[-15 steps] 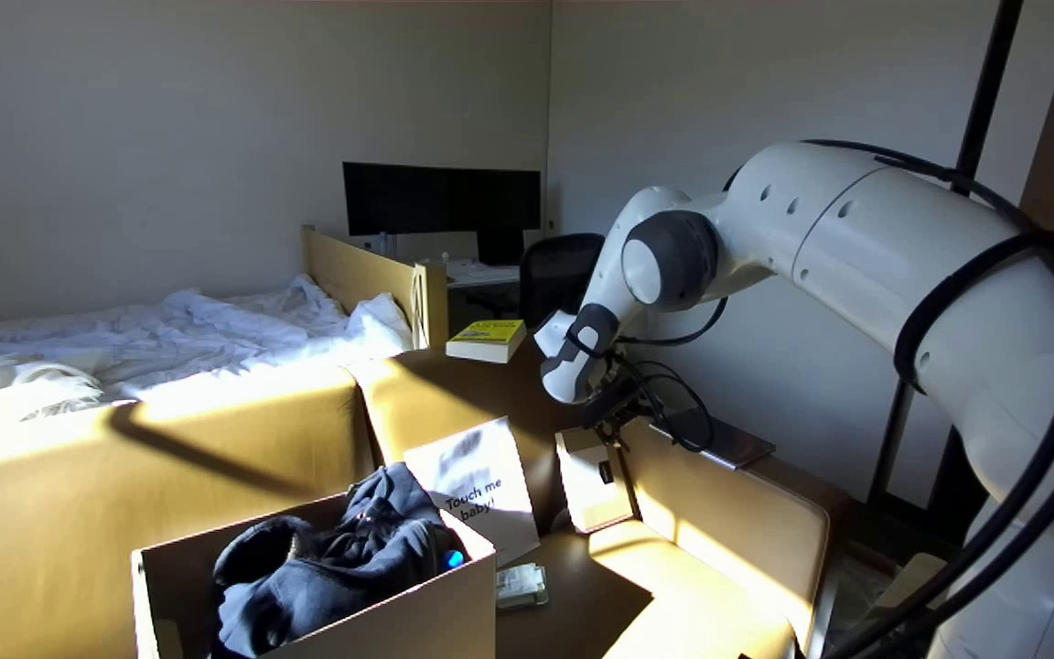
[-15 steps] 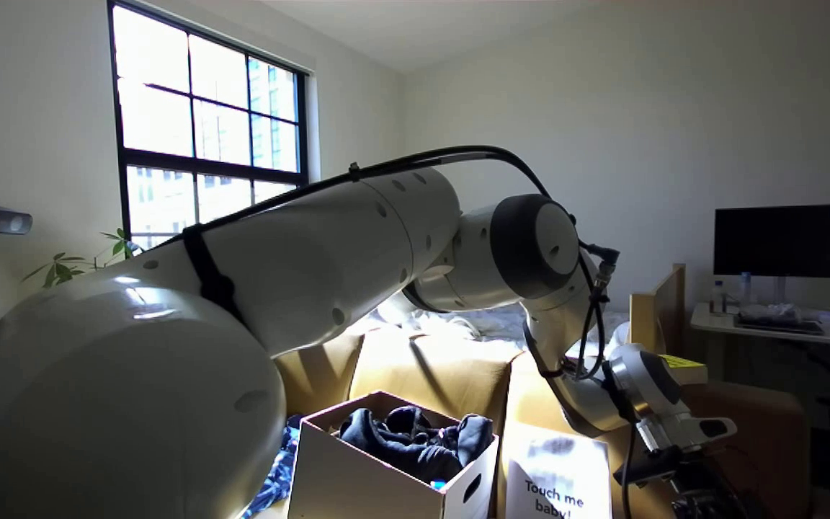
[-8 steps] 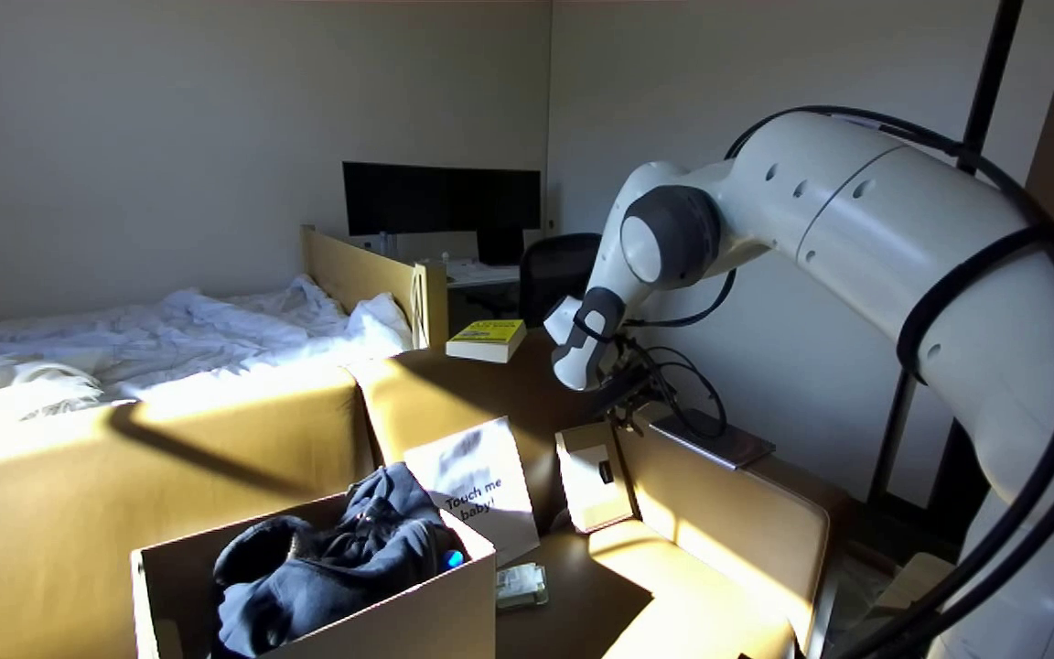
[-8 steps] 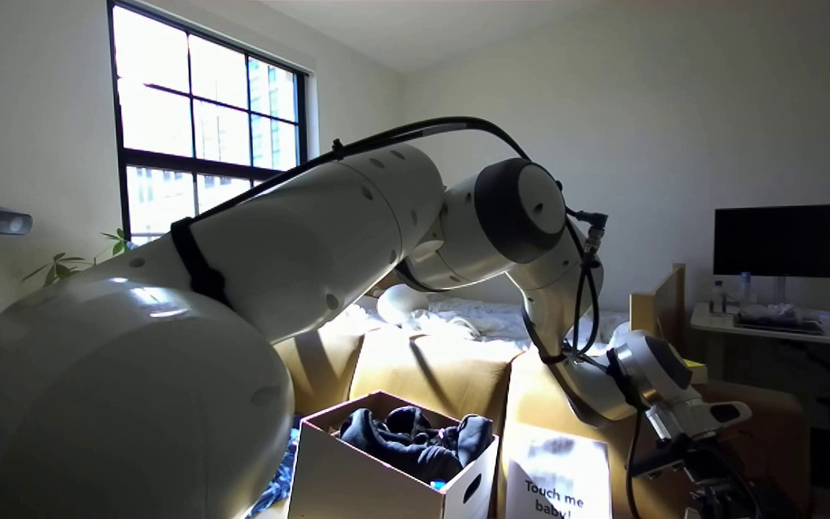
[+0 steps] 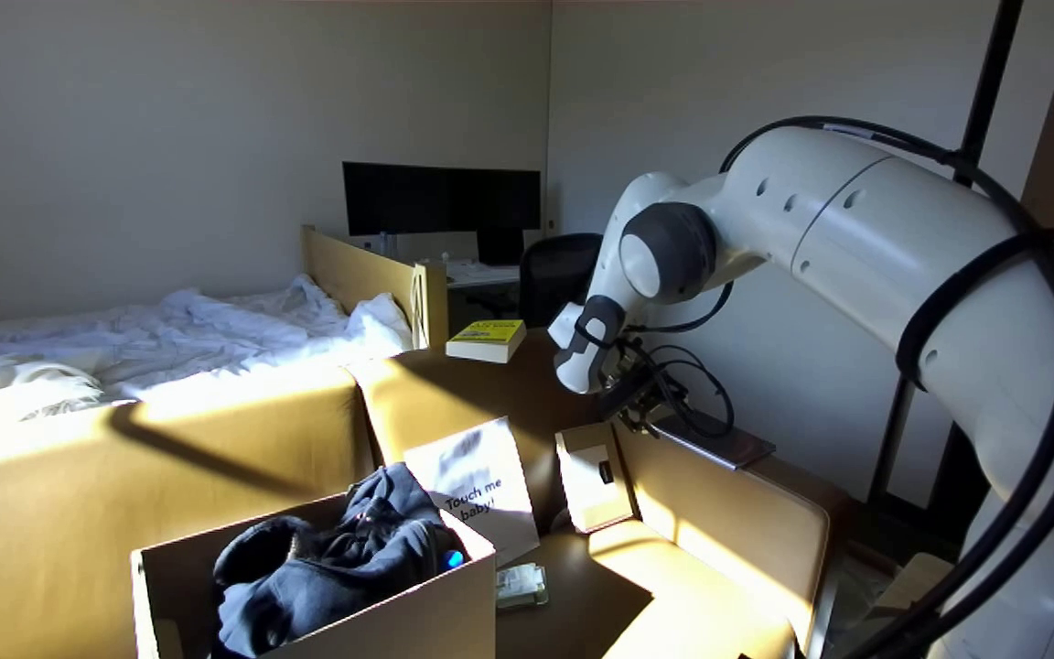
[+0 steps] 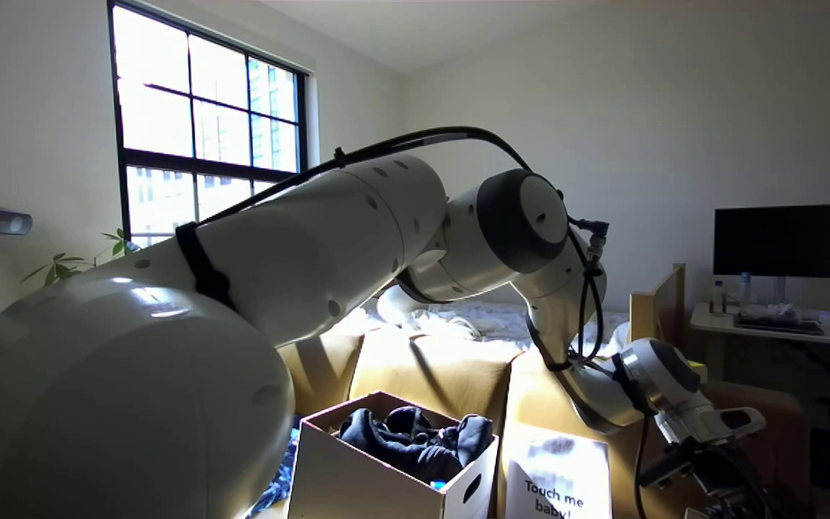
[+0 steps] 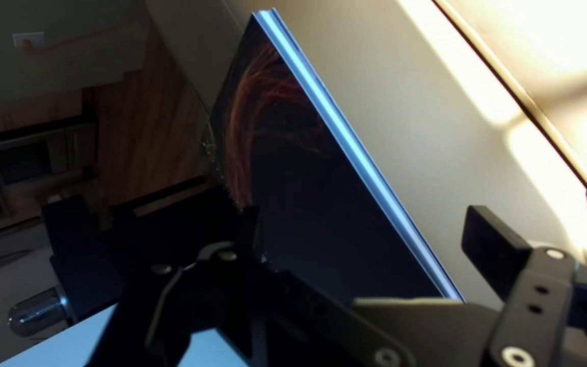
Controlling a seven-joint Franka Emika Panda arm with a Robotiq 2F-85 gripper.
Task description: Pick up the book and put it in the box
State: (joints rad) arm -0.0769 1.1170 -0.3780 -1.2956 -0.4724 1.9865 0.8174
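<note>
Approach looks to be the step in hand: the box (image 5: pixel 440 611), toward the left in an exterior view, holds dark clothing (image 5: pixel 335 567) and no book that shows, while farther right the gripper (image 7: pixel 367 232) hangs just by one end of the dark book (image 5: pixel 724 443), its fingers spread and clamped on nothing. I take that book, lying flat atop the armrest (image 5: pixel 765 549), as the target rather than the yellow book (image 5: pixel 486 340) on the sofa back (image 5: pixel 422 412). Next, I judge, the fingers should straddle it, sink past its edges and come together before a lift leftward. For room, from left to right: the box's left end shows a gap, while the clothing heaps above the rim farther right; a printed white panel (image 5: pixel 472 476) rises beside or against the box's right wall, I cannot tell which, and could snag a low carry; a small packet (image 5: pixel 521 586) lies on the seat (image 5: pixel 696 604), which dips below the armrest, so a raised carry should pass over; last, in the wrist view, the book's pale long edge runs along the armrest's inner face, one finger beyond it; whether it overhangs I cannot tell.
</note>
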